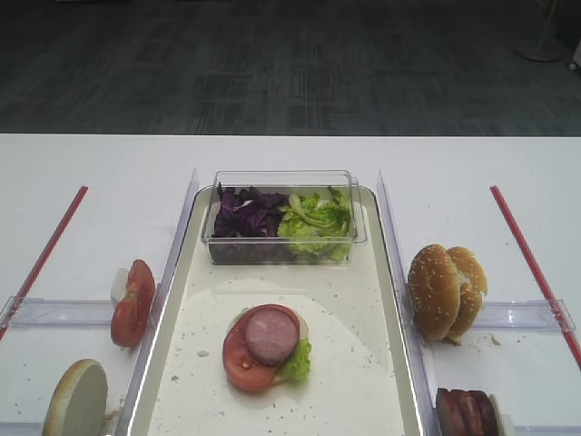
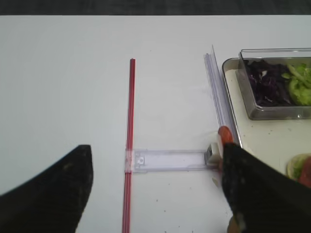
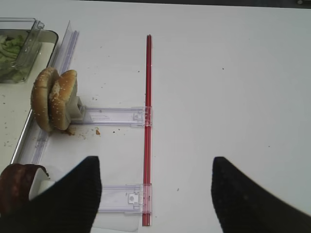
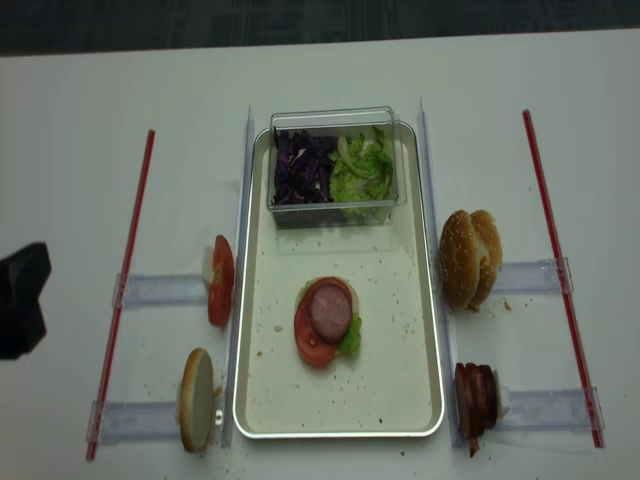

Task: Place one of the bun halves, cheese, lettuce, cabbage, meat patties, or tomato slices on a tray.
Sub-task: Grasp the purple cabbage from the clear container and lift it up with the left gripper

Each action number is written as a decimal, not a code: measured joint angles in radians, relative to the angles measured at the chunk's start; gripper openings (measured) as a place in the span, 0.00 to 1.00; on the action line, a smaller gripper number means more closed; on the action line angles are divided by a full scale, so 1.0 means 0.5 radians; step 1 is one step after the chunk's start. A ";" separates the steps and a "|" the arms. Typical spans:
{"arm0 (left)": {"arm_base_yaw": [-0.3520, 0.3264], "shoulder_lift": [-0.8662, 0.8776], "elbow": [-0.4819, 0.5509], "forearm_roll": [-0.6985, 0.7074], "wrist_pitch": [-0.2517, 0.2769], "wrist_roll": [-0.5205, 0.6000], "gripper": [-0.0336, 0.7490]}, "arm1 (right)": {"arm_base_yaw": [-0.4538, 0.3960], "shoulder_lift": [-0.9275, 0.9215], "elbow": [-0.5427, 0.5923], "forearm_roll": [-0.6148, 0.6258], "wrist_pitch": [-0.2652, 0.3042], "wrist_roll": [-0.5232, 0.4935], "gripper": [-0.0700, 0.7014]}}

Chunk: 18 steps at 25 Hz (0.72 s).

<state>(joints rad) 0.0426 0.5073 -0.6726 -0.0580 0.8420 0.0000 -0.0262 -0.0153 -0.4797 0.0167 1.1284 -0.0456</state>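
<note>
While my left gripper (image 2: pixel 155 194) hangs open and empty — stack waits.
Tomato slices (image 1: pixel 132 302) stand upright in their rack beside the tray (image 1: pixel 390 363) — easy picking.

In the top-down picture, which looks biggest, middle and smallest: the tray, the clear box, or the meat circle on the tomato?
1. tray, by far the biggest
2. clear box, sitting at the tray's far end
3. meat circle, the smallest, lying on the tomato slice

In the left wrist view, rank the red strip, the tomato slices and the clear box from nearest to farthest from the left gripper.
From the left gripper:
1. Red strip, running between the fingers.
2. Tomato slices, beside the right-hand finger.
3. Clear box, far upper right.
</note>
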 joint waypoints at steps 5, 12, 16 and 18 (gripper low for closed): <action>0.000 0.526 -0.177 -0.066 -0.179 0.113 0.69 | 0.000 0.000 0.000 0.000 0.000 0.000 0.75; 0.000 1.239 -0.539 -0.239 -0.283 0.312 0.66 | 0.000 0.000 0.000 0.000 0.000 0.000 0.75; 0.000 1.605 -0.737 -0.260 -0.307 0.356 0.65 | 0.000 0.000 0.000 0.000 0.000 0.000 0.75; 0.000 1.768 -0.823 -0.261 -0.311 0.390 0.65 | 0.000 0.000 0.000 0.000 0.000 0.000 0.75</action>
<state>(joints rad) 0.0426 1.3913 -1.0840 -0.1885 0.6863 0.1950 -0.0262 -0.0153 -0.4797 0.0167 1.1284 -0.0456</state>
